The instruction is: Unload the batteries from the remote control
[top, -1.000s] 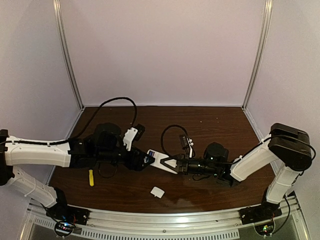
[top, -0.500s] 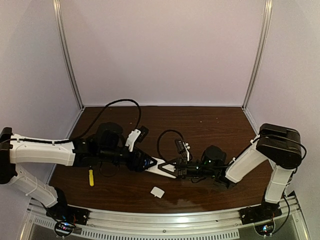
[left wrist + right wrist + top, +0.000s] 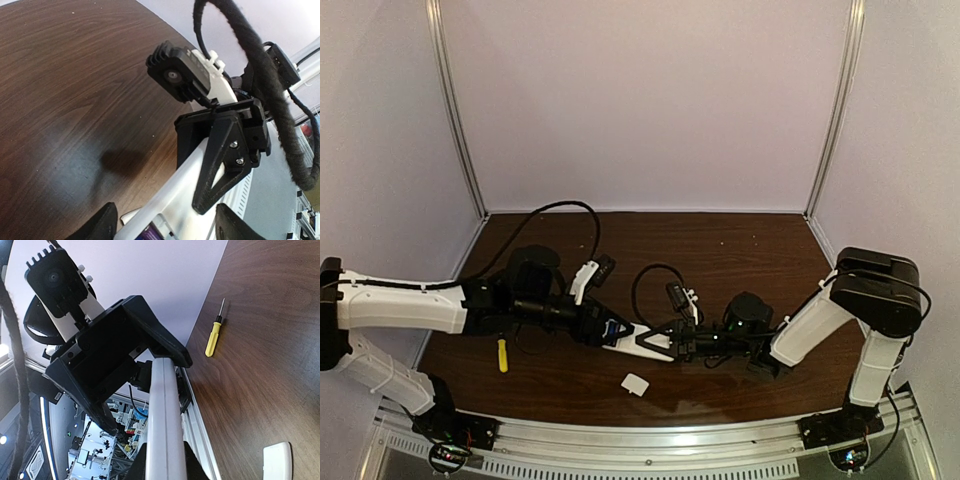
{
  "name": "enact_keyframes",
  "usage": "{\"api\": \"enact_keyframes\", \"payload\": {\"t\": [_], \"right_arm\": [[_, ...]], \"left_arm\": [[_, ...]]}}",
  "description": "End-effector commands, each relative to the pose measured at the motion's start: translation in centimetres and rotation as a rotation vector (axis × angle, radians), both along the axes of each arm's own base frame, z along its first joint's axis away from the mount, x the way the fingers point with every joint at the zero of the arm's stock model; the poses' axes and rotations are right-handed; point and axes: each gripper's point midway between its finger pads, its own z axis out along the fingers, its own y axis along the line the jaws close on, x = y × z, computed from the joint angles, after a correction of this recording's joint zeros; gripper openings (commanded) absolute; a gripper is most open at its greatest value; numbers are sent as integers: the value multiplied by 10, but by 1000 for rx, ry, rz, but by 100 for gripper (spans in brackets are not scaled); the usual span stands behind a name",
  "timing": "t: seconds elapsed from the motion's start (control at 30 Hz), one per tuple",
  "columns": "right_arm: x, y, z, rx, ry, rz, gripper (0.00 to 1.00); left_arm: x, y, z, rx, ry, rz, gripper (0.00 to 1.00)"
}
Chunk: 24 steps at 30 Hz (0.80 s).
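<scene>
The remote control (image 3: 638,343) is a white bar held just above the table's middle, and my right gripper (image 3: 669,346) is shut on its right end. In the right wrist view the remote control (image 3: 162,410) runs straight out from between the right gripper's fingers (image 3: 191,467). My left gripper (image 3: 602,330) is open around the bar's left end, its fingertips (image 3: 100,227) standing off both sides of the remote control (image 3: 195,175). A blue battery (image 3: 149,233) shows in the open compartment between them, seen from above as a blue spot (image 3: 611,327).
A yellow-handled screwdriver (image 3: 502,354) lies on the table at the left, also visible from the right wrist as the same screwdriver (image 3: 214,337). A small white cover piece (image 3: 635,384) lies near the front edge. Purple walls enclose the brown table (image 3: 740,250).
Both grippers and the remote have shifted a little left and lower toward the table. The left jaws have narrowed slightly round the remote's end.
</scene>
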Motion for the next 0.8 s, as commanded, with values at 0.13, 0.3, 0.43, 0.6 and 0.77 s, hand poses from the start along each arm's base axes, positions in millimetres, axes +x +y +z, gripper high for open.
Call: {"api": "enact_keyframes", "payload": {"t": [0.13, 0.3, 0.43, 0.6, 0.77], "right_arm": [[-11, -19, 86, 323, -219, -1, 0], [-14, -25, 93, 332, -252, -13, 0], [-15, -28, 98, 342, -275, -20, 0], [-18, -29, 101, 348, -293, -18, 0], [-21, -33, 105, 357, -316, -19, 0]], "left_arm": [[-5, 2, 18, -67, -10, 10, 79], [-9, 2, 15, -78, 11, 3, 78], [-15, -3, 15, -102, 41, -38, 75], [-22, -13, 13, -131, 77, -95, 69], [-22, -20, 12, -145, 96, -116, 54]]}}
